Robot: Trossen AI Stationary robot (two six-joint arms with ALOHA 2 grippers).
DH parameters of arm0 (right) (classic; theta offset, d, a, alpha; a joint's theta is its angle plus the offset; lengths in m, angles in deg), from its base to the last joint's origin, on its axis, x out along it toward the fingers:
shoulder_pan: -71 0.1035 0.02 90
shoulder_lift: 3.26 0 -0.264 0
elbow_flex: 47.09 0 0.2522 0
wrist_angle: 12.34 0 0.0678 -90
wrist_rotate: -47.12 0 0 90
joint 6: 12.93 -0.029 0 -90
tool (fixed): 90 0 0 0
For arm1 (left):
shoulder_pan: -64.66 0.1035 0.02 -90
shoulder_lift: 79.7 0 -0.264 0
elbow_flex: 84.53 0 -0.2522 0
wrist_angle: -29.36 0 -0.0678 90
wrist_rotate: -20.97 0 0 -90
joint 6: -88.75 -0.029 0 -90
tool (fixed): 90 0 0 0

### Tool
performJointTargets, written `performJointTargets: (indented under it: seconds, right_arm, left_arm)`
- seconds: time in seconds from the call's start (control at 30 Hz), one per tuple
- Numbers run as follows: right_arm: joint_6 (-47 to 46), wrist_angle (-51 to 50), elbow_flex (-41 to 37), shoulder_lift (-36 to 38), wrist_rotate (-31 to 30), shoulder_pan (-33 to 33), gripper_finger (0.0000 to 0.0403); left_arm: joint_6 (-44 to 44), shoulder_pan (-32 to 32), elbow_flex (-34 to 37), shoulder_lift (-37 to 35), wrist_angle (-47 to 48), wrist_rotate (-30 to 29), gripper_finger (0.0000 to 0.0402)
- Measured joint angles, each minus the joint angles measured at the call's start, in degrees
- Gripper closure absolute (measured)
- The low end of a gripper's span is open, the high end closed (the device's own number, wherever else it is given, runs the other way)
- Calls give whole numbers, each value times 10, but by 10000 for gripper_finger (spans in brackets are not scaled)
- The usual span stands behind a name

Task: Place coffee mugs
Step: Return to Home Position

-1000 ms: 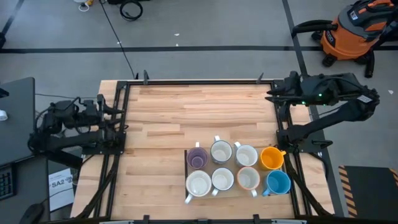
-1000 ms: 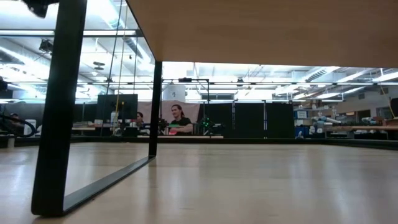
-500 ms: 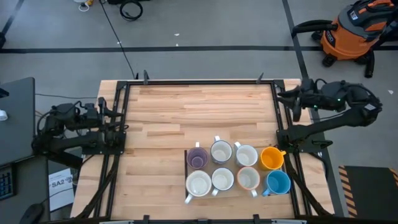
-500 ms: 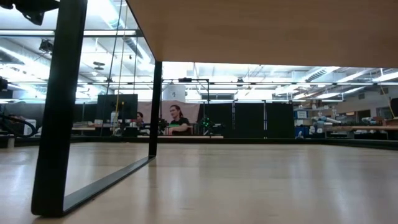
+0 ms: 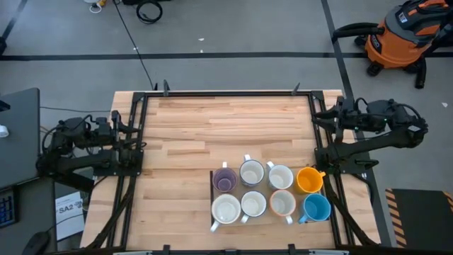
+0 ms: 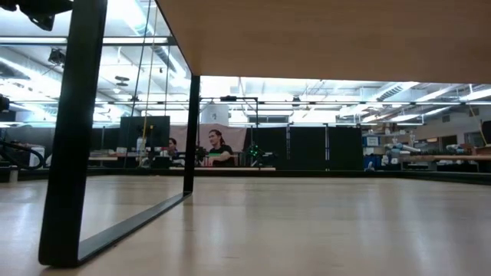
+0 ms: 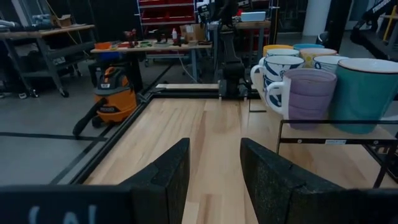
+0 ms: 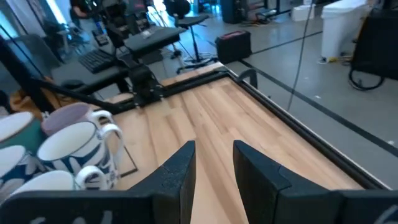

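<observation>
Eight coffee mugs stand upright in two rows on a low dark wire rack (image 5: 211, 185) at the table's near right. The far row is purple (image 5: 225, 180), white (image 5: 251, 172), white (image 5: 280, 176) and orange (image 5: 309, 180). The near row is teal (image 5: 226, 210), white (image 5: 253, 204), cream (image 5: 282, 204) and blue (image 5: 316, 208). My left gripper (image 5: 134, 127) is open at the table's left edge, and the left wrist view shows the purple mug (image 7: 309, 93) far ahead of it. My right gripper (image 5: 318, 115) is open at the right edge, far from the mugs (image 8: 74, 149).
Bare wood (image 5: 219, 127) takes up the far and left parts of the table inside a black frame (image 5: 226, 93). An orange shop vacuum (image 5: 407, 32) stands on the floor beyond the far right corner. The low view shows a black frame leg (image 6: 73, 130) and people far off in the room.
My right arm has drawn back from over the table's far right corner toward the right edge, and has come a little toward the near side. Its gripper now rests by the frame's right rail. The mugs have stayed in place.
</observation>
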Motion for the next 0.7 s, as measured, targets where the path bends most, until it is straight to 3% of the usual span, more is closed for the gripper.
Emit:
performJointTargets:
  seconds: [0.13,0.43,0.7]
  right_arm:
    - [-5,12,-11,17,17,0,290]
    - [-13,22,-13,27,54,0,290]
    - [-13,31,-13,27,75,0,290]
  left_arm:
    - [7,0,17,0,-53,6,253]
    - [41,0,206,4,-300,49,253]
    - [55,0,340,4,-451,51,253]
